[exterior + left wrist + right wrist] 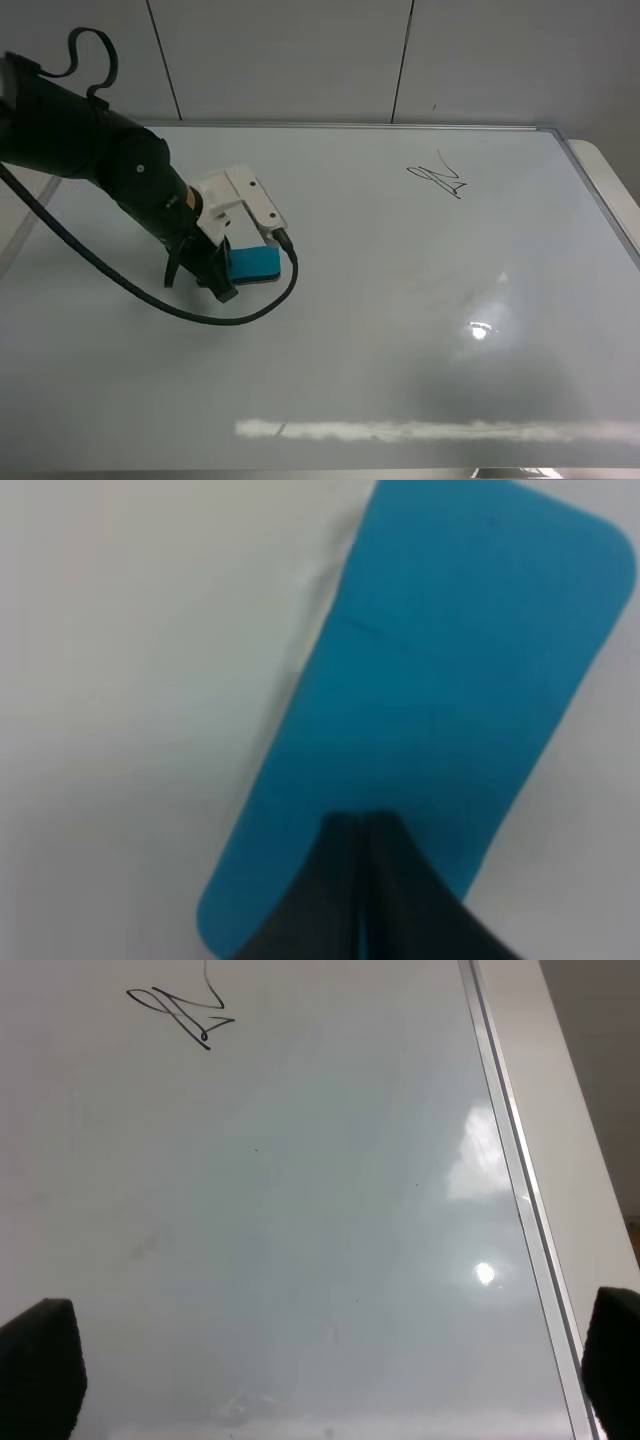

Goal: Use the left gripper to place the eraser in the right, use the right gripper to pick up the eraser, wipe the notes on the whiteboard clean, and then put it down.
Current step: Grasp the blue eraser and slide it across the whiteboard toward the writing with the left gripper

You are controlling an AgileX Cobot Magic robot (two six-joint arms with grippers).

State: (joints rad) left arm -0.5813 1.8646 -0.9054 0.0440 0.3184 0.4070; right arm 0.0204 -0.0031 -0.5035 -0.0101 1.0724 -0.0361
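The teal-blue eraser (252, 262) is over the whiteboard (400, 330) at the left. My left gripper (215, 280) is at the eraser, but I cannot tell whether its fingers grip it. In the left wrist view the left gripper (362, 900) is at the near end of the eraser (440, 700); I cannot tell whether it touches. The notes (440, 178) are a small black scribble at the upper right. My right gripper (330, 1370) shows only in its wrist view, open wide over bare whiteboard (300, 1210), with the notes (185, 1012) well ahead of it.
The silver frame (600, 200) borders the board on the right, with a white table edge (618, 185) beyond it. A black cable (120, 280) loops from the left arm across the board. A grey panelled wall (300, 60) stands behind.
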